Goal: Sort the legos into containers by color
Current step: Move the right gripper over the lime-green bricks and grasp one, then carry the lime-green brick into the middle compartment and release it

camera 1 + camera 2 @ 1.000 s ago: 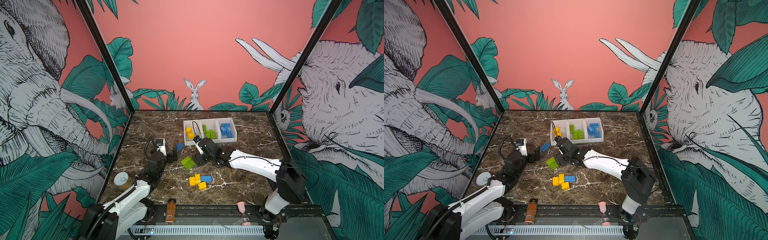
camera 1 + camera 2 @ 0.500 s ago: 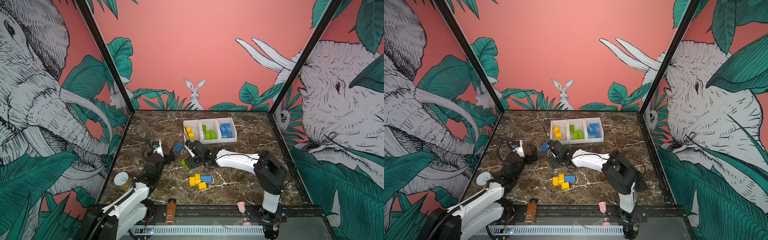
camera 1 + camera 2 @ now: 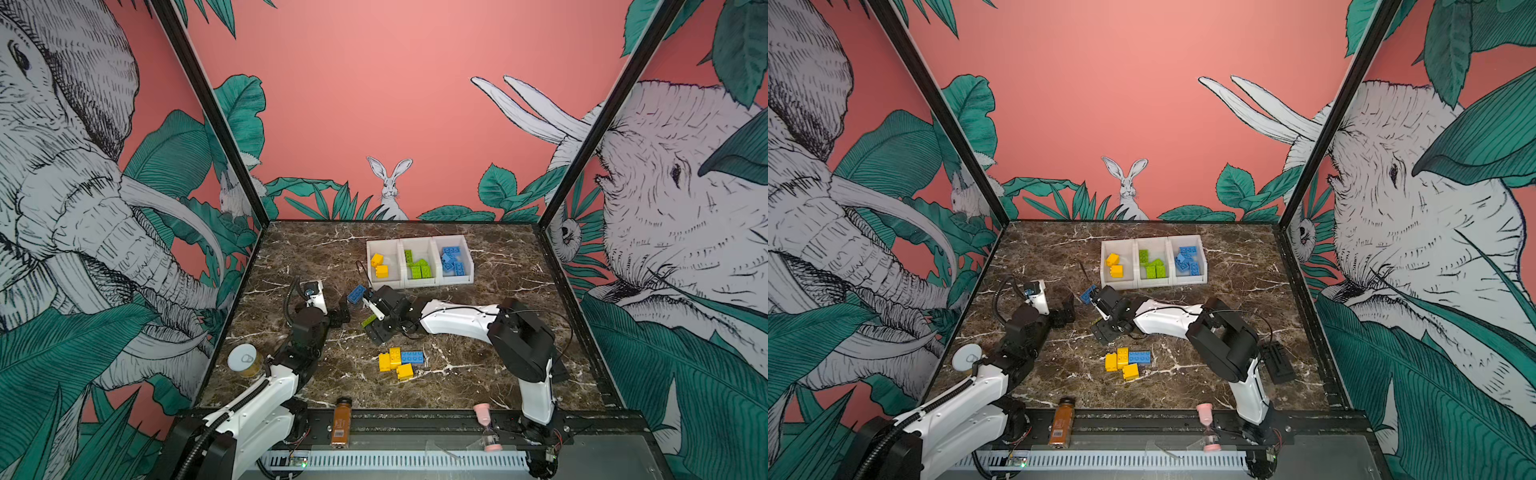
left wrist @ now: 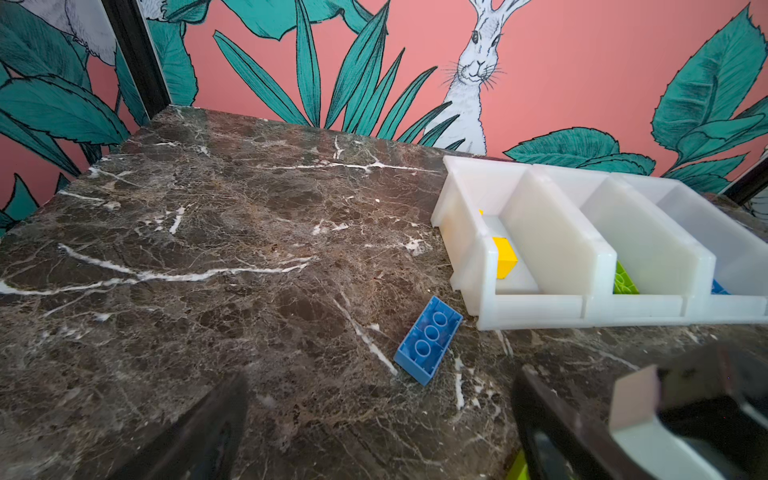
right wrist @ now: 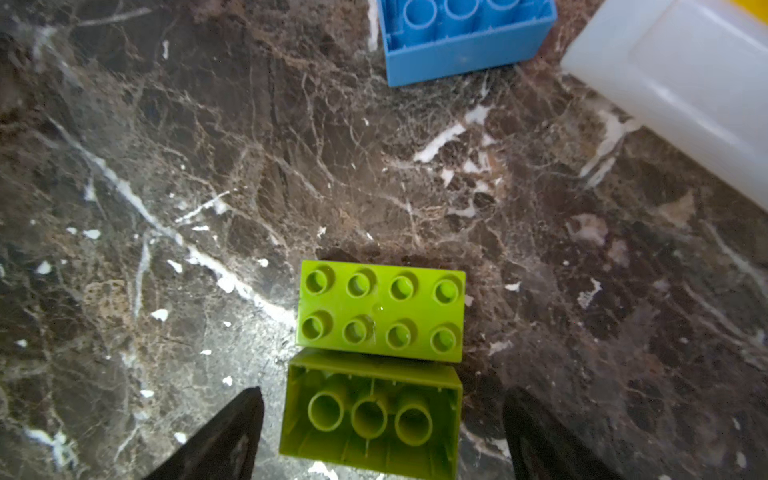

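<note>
Three white containers (image 3: 419,281) stand in a row at the back; from left to right they hold yellow, green and blue legos. A blue lego (image 3: 356,293) (image 4: 428,338) (image 5: 465,37) lies upside down just left of them. Two green legos lie side by side, one studs up (image 5: 380,309), one upside down (image 5: 370,415). My right gripper (image 5: 382,395) (image 3: 374,326) is open, straddling the upside-down one with a gap on each side. My left gripper (image 4: 374,436) (image 3: 343,313) is open and empty over bare table. Yellow legos and a blue one (image 3: 399,361) cluster nearer the front.
A round tin (image 3: 245,359) stands at the table's left edge. An orange bottle (image 3: 341,422) and a pink hourglass (image 3: 486,428) stand on the front rail. A flat black object (image 3: 1277,361) lies at the right. Walls enclose three sides.
My right gripper has moved from in front of the containers leftward and down over the green legos, and its jaws have widened. The left arm has barely shifted.
</note>
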Tool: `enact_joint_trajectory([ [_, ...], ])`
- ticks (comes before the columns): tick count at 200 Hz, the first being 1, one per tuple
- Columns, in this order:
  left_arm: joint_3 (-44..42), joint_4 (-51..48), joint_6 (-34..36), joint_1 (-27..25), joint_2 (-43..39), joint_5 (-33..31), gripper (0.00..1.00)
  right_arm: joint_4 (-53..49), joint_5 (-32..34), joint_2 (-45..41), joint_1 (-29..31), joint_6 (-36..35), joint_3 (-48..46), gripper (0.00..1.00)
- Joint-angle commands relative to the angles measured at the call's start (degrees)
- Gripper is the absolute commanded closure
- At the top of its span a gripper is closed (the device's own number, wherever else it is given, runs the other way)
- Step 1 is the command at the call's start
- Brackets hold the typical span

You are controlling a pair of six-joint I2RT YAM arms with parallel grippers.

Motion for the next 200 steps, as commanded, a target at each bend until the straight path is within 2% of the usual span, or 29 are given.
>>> enact_joint_trajectory([
  [1, -0.7, 1.7, -0.8, 0.5, -0.6, -0.1, 0.01, -0.6, -0.7, 1.3, 0.5, -1.0, 1.6, 0.12],
  [36, -0.5, 1.1, -0.7, 0.4, -0.7, -0.1, 0.01, -0.8, -0.2, 2.6, 0.5, -0.7, 2.2, 0.15],
  [71, -0.8, 2.0, 0.2, 0.6, -0.8, -0.3, 0.01, -0.6, 0.3, 2.1, 0.6, -0.3, 1.8, 0.27],
  [136, -0.8, 1.6, 0.9, 0.6, -0.7, -0.6, 0.01, 0.0, 2.3, -2.9, 0.2, -0.4, 0.0, 0.39],
  [167, -0.7, 1.5, 0.8, 0.6, -0.6, -0.4, 0.01, -0.5, 0.2, -6.4, -2.8, -0.6, -0.5, 0.46],
  [200, -0.5, 1.2, 0.9, 0.6, -1.4, 0.7, 0.01, -5.3, -1.7, -9.7, -7.3, -2.0, 0.9, 0.45],
])
